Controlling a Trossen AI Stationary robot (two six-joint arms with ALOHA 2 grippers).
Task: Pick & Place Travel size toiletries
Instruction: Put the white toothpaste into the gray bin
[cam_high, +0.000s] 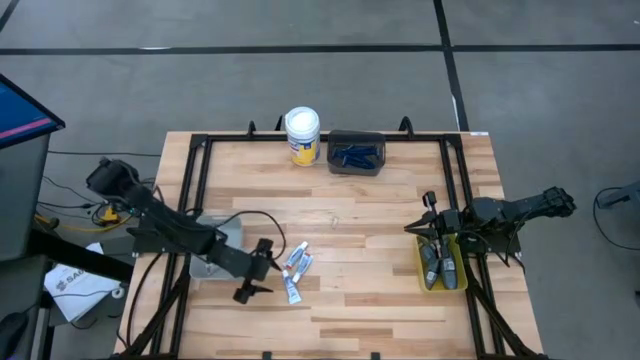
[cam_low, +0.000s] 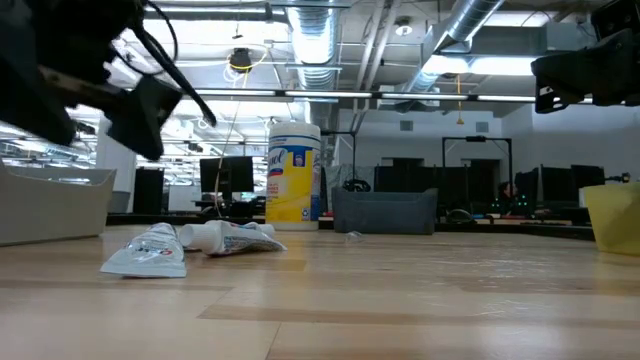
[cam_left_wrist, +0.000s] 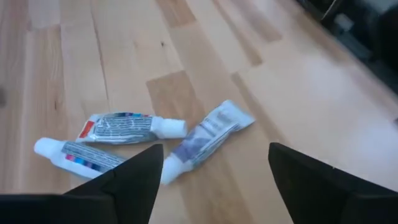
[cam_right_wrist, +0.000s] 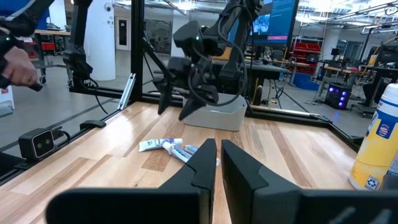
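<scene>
Left gripper (cam_high: 262, 272) wide apart beside three tubes (cam_high: 296, 267), clear tray (cam_high: 215, 250) behind.

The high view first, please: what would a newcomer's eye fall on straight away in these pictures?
Most likely the three small toothpaste tubes lying loose on the wooden table toward its front left, with the left gripper open just beside them. Next, the yellow tray at the right edge, holding dark grey pods, with the shut right gripper above its far end. At the back stand a white-lidded yellow jar and a dark bin of blue razors.
</scene>
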